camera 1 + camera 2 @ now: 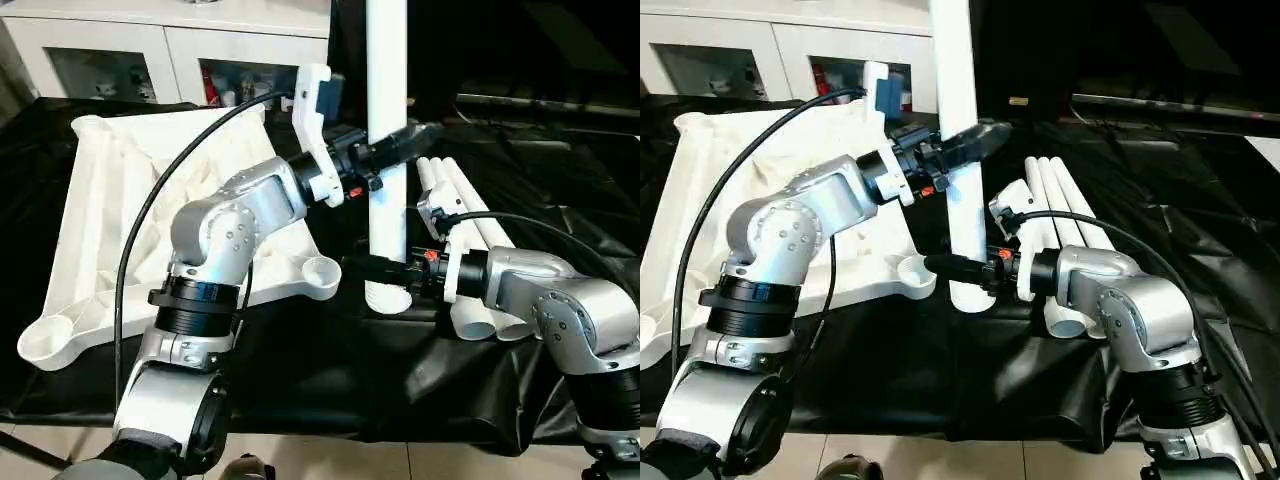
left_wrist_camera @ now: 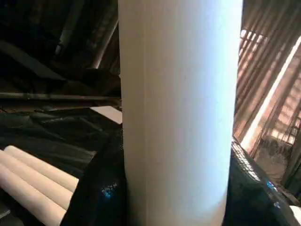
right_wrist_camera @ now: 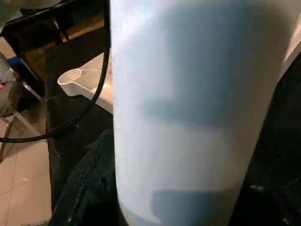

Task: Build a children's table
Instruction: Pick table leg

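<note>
- Your left gripper (image 1: 392, 150) clamps the upright leg (image 1: 386, 120) high; your right gripper (image 1: 385, 270) clamps it low.
- Its foot hangs above the worktop (image 1: 330, 360), beside the tabletop (image 1: 110, 230) socket (image 1: 320, 270): uneven lifting could tilt it.

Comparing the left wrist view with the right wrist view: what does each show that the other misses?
The left wrist view alone has the spare legs lying side by side on the black cover. The right wrist view alone has a round corner socket of the tabletop, a black cable and tiled floor. Both share the upright leg, seen close up; the head views show both grippers on it, left above right.
</note>
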Tool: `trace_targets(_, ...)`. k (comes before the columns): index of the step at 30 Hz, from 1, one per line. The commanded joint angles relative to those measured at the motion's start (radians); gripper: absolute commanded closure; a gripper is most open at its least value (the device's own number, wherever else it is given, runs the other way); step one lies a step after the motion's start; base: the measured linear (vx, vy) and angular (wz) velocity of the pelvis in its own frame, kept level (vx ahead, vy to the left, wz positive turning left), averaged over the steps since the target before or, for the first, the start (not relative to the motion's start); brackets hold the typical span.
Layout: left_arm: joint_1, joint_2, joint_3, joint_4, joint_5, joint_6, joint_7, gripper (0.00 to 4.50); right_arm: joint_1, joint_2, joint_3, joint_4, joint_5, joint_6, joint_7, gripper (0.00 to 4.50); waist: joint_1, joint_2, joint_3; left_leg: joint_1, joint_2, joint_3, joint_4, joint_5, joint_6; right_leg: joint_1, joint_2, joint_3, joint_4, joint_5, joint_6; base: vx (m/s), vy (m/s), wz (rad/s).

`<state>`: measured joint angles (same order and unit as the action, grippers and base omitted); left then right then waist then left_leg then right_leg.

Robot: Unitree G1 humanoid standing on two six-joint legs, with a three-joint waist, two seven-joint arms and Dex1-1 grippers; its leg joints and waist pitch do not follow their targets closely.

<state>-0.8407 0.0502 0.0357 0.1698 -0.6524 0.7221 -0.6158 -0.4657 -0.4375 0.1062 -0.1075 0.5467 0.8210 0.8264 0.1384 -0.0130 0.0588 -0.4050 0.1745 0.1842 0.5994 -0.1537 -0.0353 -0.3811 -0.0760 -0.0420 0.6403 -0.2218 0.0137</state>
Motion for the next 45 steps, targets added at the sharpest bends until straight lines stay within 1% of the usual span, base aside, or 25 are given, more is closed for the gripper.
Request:
trace_targets(1,-0.015,0.011,0.028,-0.008,0.022,-0.021,0.048,2.68,-0.012,-0.002,0.013,-0.033,-0.024,-0.038,-0.006,2.52,-0.004,-0.005,-0.073,0.034,0.052,-0.02,-0.064,-0.163,-0.015,0.039,-0.068,0.039,-0.08,-0.06,-0.216,0.0,0.0,0.0)
trace_targets(2,-0.015,0.012,0.026,-0.011,0.023,-0.022,0.044,2.68,-0.013,-0.001,0.013,-0.031,-0.029,-0.043,-0.008,2.52,-0.004,-0.005,-0.073,0.034,0.052,-0.02,-0.064,-0.163,-0.015,0.039,-0.068,0.039,-0.08,-0.06,-0.216,0.0,0.0,0.0)
trace_targets(3,-0.016,0.012,0.022,-0.018,0.029,-0.032,0.039,2.68,-0.016,0.002,0.011,-0.022,-0.035,-0.052,-0.013,2.17,-0.004,-0.004,-0.073,0.034,0.052,-0.021,-0.064,-0.162,-0.017,0.039,-0.069,0.039,-0.08,-0.06,-0.213,0.0,0.0,0.0)
trace_targets(5,-0.019,0.016,0.012,-0.022,0.035,-0.035,0.03,2.68,-0.023,0.008,0.003,-0.016,-0.028,-0.048,-0.016,1.82,-0.005,-0.005,-0.074,0.033,0.053,-0.021,-0.064,-0.162,-0.017,0.039,-0.068,0.039,-0.078,-0.055,-0.211,0.0,0.0,0.0)
trace_targets(6,-0.02,0.019,0.007,-0.024,0.037,-0.035,0.026,2.68,-0.027,0.01,-0.002,-0.013,-0.023,-0.044,-0.016,1.82,-0.006,-0.008,-0.073,0.032,0.051,-0.021,-0.064,-0.158,-0.013,0.04,-0.068,0.039,-0.079,-0.056,-0.208,0.0,0.0,0.0)
trace_targets(7,-0.022,0.023,0.0,-0.027,0.04,-0.034,0.018,2.68,-0.031,0.01,-0.007,-0.012,-0.016,-0.037,-0.014,1.76,-0.005,-0.008,-0.072,0.033,0.05,-0.02,-0.064,-0.157,-0.011,0.039,-0.068,0.039,-0.08,-0.064,-0.203,0.0,0.0,0.0)
trace_targets(10,-0.024,0.033,-0.017,-0.035,0.045,-0.037,-0.003,2.68,-0.036,0.003,-0.007,-0.012,-0.013,-0.036,-0.004,1.42,-0.004,-0.01,-0.073,0.033,0.052,-0.02,-0.064,-0.148,-0.008,0.039,-0.068,0.039,-0.079,-0.066,-0.203,0.0,0.0,0.0)
trace_targets(11,-0.025,0.044,-0.035,-0.045,0.045,-0.036,-0.031,2.68,-0.04,-0.005,-0.004,-0.01,-0.016,-0.044,0.008,1.39,-0.005,-0.013,-0.073,0.033,0.051,-0.02,-0.064,-0.147,-0.005,0.038,-0.067,0.039,-0.079,-0.062,-0.202,0.0,0.0,0.0)
trace_targets(12,-0.025,0.044,-0.035,-0.045,0.045,-0.036,-0.031,2.68,-0.04,-0.005,-0.004,-0.01,-0.016,-0.044,0.008,1.39,-0.005,-0.014,-0.073,0.033,0.051,-0.019,-0.064,-0.144,-0.004,0.038,-0.067,0.039,-0.078,-0.063,-0.201,0.0,0.0,0.0)
trace_targets(16,-0.023,0.062,-0.07,-0.06,0.05,-0.028,-0.077,2.68,-0.048,-0.024,0.001,-0.004,-0.015,-0.044,0.043,1.39,-0.002,-0.012,-0.072,0.033,0.053,-0.018,-0.063,-0.142,-0.004,0.037,-0.069,0.039,-0.077,-0.071,-0.204,0.0,0.0,0.0)
trace_targets(19,-0.02,0.069,-0.085,-0.067,0.05,-0.023,-0.097,2.68,-0.052,-0.032,0.002,-0.002,-0.014,-0.043,0.055,1.39,-0.002,-0.014,-0.071,0.032,0.052,-0.017,-0.063,-0.139,-0.003,0.036,-0.069,0.039,-0.078,-0.074,-0.205,0.0,0.0,0.0)
trace_targets(25,-0.015,0.074,-0.096,-0.083,0.028,-0.007,-0.134,2.68,-0.065,-0.042,0.004,0.015,-0.016,-0.041,0.08,1.39,-0.002,-0.015,-0.072,0.032,0.051,-0.017,-0.062,-0.134,0.0,0.037,-0.069,0.039,-0.078,-0.078,-0.206,0.0,0.0,0.0)
trace_targets(26,-0.012,0.077,-0.101,-0.091,0.023,-0.002,-0.145,2.68,-0.066,-0.047,0.008,0.017,-0.017,-0.039,0.09,1.39,-0.002,-0.017,-0.072,0.031,0.051,-0.017,-0.062,-0.134,0.002,0.038,-0.07,0.039,-0.077,-0.079,-0.208,0.0,0.0,0.0)
trace_targets(30,-0.009,0.082,-0.104,-0.091,0.021,-0.001,-0.153,2.68,-0.067,-0.049,0.01,0.018,-0.016,-0.038,0.103,1.39,-0.002,-0.017,-0.072,0.032,0.051,-0.016,-0.061,-0.131,0.007,0.037,-0.069,0.039,-0.077,-0.081,-0.211,0.0,0.0,0.0)
trace_targets(31,-0.008,0.083,-0.104,-0.091,0.022,-0.001,-0.154,2.68,-0.067,-0.05,0.011,0.017,-0.015,-0.037,0.106,1.39,-0.002,-0.018,-0.071,0.032,0.051,-0.016,-0.061,-0.132,0.007,0.037,-0.069,0.039,-0.078,-0.084,-0.212,0.0,0.0,0.0)
trace_targets(34,-0.006,0.084,-0.102,-0.09,0.025,-0.001,-0.159,2.68,-0.065,-0.054,0.014,0.013,-0.011,-0.034,0.116,1.39,-0.002,-0.019,-0.072,0.032,0.051,-0.016,-0.061,-0.132,0.007,0.037,-0.069,0.039,-0.077,-0.089,-0.209,0.0,0.0,0.0)
trace_targets(38,-0.006,0.084,-0.099,-0.091,0.025,0.002,-0.163,2.68,-0.063,-0.056,0.019,0.012,-0.009,-0.028,0.129,1.39,-0.001,-0.018,-0.072,0.031,0.052,-0.016,-0.061,-0.127,0.007,0.037,-0.069,0.039,-0.076,-0.081,-0.21,0.0,0.0,0.0)
trace_targets(39,-0.004,0.084,-0.099,-0.094,0.025,0.002,-0.163,2.68,-0.061,-0.057,0.02,0.009,-0.008,-0.027,0.13,1.39,-0.001,-0.02,-0.072,0.031,0.052,-0.016,-0.061,-0.128,0.008,0.037,-0.069,0.039,-0.077,-0.081,-0.211,0.0,0.0,0.0)
trace_targets(45,-0.001,0.085,-0.099,-0.098,0.019,0.005,-0.166,2.68,-0.051,-0.051,0.021,0.004,-0.006,-0.022,0.13,1.39,-0.001,-0.019,-0.072,0.031,0.051,-0.017,-0.061,-0.124,0.01,0.038,-0.069,0.038,-0.076,-0.078,-0.213,0.0,0.0,0.0)
